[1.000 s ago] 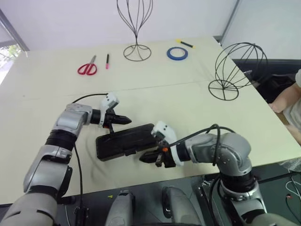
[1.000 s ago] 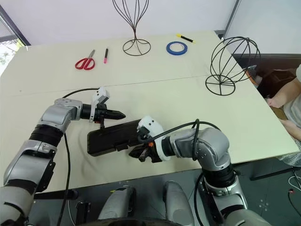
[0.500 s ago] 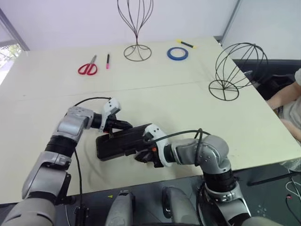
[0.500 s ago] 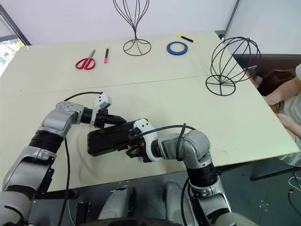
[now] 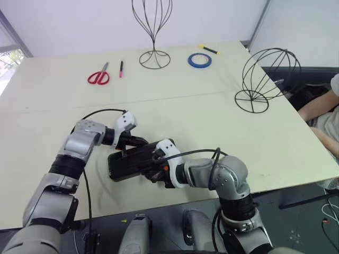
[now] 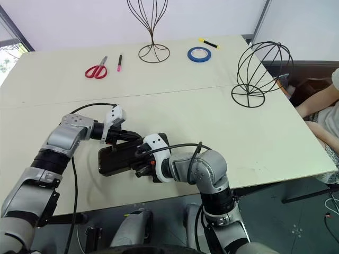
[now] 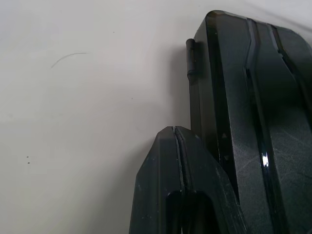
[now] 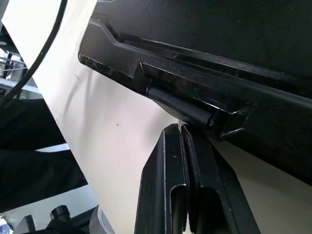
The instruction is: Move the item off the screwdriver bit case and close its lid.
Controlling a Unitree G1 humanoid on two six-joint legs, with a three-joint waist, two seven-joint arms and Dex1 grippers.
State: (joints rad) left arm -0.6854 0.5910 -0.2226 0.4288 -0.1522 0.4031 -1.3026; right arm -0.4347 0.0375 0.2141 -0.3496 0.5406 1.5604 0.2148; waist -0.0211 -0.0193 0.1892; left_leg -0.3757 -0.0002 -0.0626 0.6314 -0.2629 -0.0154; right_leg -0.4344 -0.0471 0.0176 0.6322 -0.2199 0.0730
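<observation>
The screwdriver bit case [image 5: 132, 160] lies flat near the table's front edge, its smoky lid [image 7: 253, 97] down over it. My left gripper [image 5: 141, 141] is shut, its fingertips [image 7: 174, 130] against the case's far long edge beside a small hinge pin. My right gripper [image 5: 153, 173] is shut too, its tips [image 8: 180, 127] right under the black clasp [image 8: 195, 111] on the near long edge. The item, a black wire globe [image 5: 266, 78], stands on the table far to the right, well apart from the case.
A taller wire stand [image 5: 153, 32] rises at the back, with red scissors [image 5: 98, 77], a pink pen [image 5: 121, 69], a blue tape roll [image 5: 199, 60] and a yellow marker [image 5: 209, 49] near it. A person's arm [image 5: 320, 106] shows past the table's right edge.
My right gripper slid left along the case's near edge to the clasp. My left gripper stayed close to the case's far edge. The person's arm shifted.
</observation>
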